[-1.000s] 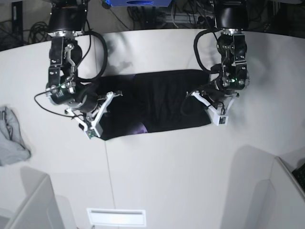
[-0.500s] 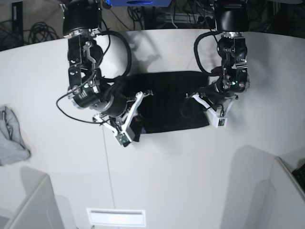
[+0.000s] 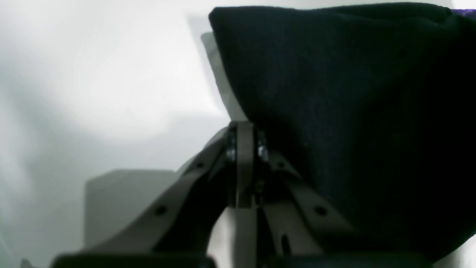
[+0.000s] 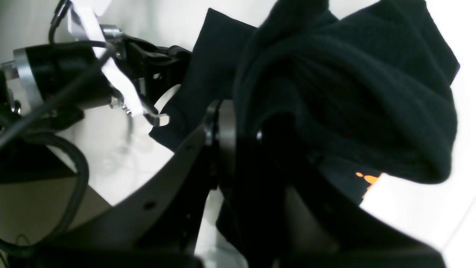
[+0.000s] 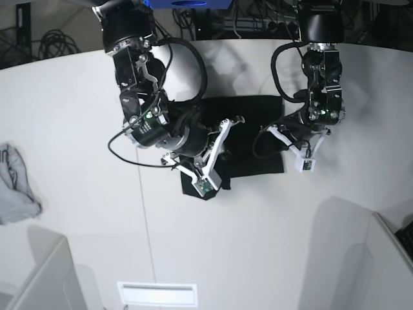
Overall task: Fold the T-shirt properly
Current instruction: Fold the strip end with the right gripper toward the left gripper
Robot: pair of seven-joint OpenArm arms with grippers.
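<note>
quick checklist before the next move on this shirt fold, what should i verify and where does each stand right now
1. Right gripper shut on the T-shirt: ok, black fabric bunches up out of its closed jaws in the right wrist view.
2. Left gripper shut on the shirt: not ok, jaws closed on nothing with the shirt's edge beside their tips.
3. Carried half lined up over the flat half: cannot tell, the right arm hides that edge in the base view.
4. Fold smooth: not ok, the cloth at the right gripper is lumped and rolled.
5. Light grey cloth out of the way: ok, it lies far off at the white table's edge.
</note>
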